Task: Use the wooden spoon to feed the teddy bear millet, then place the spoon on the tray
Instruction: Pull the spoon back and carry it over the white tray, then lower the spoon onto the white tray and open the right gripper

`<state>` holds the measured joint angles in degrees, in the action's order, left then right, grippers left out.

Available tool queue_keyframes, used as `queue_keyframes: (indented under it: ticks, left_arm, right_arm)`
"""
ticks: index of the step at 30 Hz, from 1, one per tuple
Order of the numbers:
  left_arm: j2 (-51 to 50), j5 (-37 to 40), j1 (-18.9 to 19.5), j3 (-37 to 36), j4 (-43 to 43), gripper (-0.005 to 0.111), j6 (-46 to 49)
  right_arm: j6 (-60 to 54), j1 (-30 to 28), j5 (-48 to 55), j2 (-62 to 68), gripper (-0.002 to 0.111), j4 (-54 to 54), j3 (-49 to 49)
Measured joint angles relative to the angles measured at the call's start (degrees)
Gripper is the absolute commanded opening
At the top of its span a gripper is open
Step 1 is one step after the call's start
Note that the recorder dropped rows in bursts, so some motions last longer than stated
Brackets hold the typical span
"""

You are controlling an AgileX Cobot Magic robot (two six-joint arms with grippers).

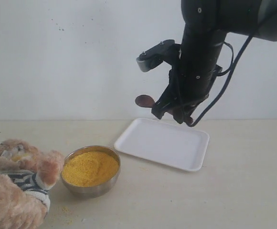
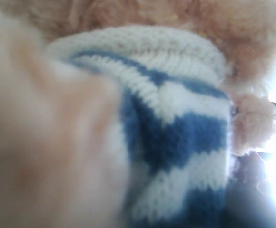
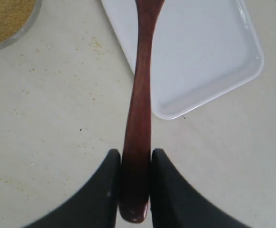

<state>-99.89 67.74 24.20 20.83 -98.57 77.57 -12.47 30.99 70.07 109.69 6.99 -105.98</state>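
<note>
Snugly, R claw clamps spoon (handle).

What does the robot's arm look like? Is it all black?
Mostly, yes. The right arm is a shiny black tube with tiny pale screw dots. Black cables loop beside it, and a dark grey camera block sticks out. Its gripper has two angular black fingers. The left arm isn't visible.

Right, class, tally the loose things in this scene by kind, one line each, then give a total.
teddy bear: 1
bowl of millet: 1
wooden spoon: 1
tray: 1
total: 4
</note>
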Motion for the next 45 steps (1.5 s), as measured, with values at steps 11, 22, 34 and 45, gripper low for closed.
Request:
queue_keyframes:
  ticks: [11, 22, 34, 45]
  left_arm:
    - [0.00, 0.00, 0.00, 0.00, 0.00, 0.004, 0.10]
    - [0.00, 0.00, 0.00, 0.00, -0.34, 0.004, 0.23]
    - [0.00, 0.00, 0.00, 0.00, -0.34, 0.004, 0.23]
    - [0.00, 0.02, 0.00, 0.00, -0.34, 0.004, 0.23]
  right_arm:
    - [0.99, -4.24, 0.00, 0.00, 0.000, -4.63, 0.00]
    - [1.61, -4.29, 0.00, 0.00, 0.000, -5.85, 0.00]
    - [2.65, -4.29, -6.02, 2.07, 0.000, -6.27, 0.00]
    - [2.74, -6.33, -9.91, 17.30, 0.000, -6.14, -8.87]
